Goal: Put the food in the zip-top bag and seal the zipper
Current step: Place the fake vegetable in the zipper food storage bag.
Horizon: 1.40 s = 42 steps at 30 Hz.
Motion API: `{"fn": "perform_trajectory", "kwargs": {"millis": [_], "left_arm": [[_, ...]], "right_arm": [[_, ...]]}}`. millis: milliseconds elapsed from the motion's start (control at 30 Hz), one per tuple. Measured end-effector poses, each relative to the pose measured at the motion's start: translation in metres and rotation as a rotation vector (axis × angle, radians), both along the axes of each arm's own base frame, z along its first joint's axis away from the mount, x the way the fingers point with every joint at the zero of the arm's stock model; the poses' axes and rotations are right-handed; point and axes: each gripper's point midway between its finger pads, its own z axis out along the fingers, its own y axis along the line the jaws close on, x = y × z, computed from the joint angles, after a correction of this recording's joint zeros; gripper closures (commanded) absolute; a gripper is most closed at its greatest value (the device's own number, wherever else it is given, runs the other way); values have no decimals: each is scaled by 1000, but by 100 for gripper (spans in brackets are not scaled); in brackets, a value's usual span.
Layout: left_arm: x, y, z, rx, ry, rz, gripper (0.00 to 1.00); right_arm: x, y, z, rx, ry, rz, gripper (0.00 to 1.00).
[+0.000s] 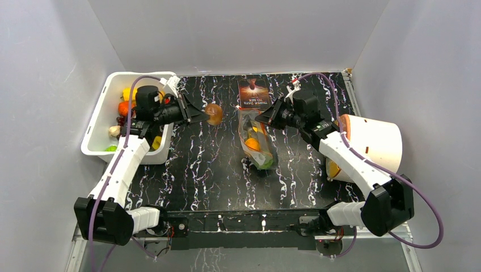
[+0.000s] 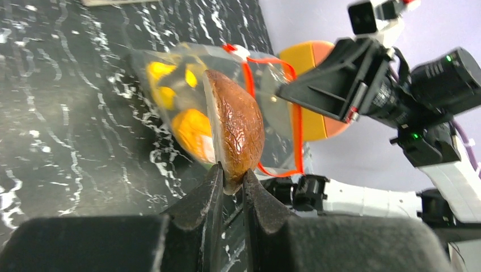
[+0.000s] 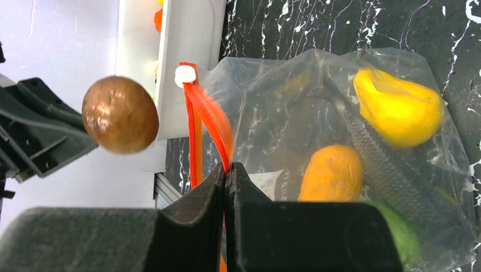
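Note:
The clear zip-top bag [image 1: 256, 141] lies mid-table, holding a yellow piece [image 3: 397, 107], an orange piece [image 3: 332, 173] and a green piece [image 3: 405, 232]. My right gripper [image 3: 228, 169] is shut on the bag's mouth edge at the red-orange zipper [image 3: 207, 113], lifting that edge. The zipper's white slider [image 3: 185, 74] sits at its far end. My left gripper [image 2: 231, 175] is shut on the lower tip of a brown, wrinkled round food [image 2: 235, 124]. It holds the food in the air just left of the bag's mouth [image 1: 214, 113]. The mouth gapes toward it.
A white tub [image 1: 97, 139] with several more foods stands at the far left, behind the left arm. A dark booklet [image 1: 254, 92] lies beyond the bag. A white and orange rounded container [image 1: 374, 141] lies on its side at the right edge. Grey walls enclose the table.

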Motion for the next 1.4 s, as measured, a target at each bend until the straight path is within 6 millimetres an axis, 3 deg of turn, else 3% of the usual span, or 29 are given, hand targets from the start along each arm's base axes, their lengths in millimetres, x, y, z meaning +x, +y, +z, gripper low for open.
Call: {"fn": "perform_trajectory", "kwargs": {"millis": [433, 600, 967, 1133, 1267, 1400], "left_arm": [[-49, -77, 23, -133, -17, -218, 100], [-61, -96, 29, -155, -28, -271, 100], [-49, -115, -36, -27, 120, -242, 100], [-47, -117, -50, 52, 137, -225, 100], [-47, -117, -49, 98, 125, -214, 87], [-47, -118, -43, 112, 103, -220, 58]], "right_arm": [[1, 1, 0, 5, 11, -21, 100], [1, 2, 0, 9, 14, -20, 100], [-1, 2, 3, 10, 5, -15, 100], [-2, 2, 6, 15, -1, -9, 100], [-4, 4, 8, 24, -9, 7, 100], [-6, 4, 10, 29, -21, 9, 100]]}}
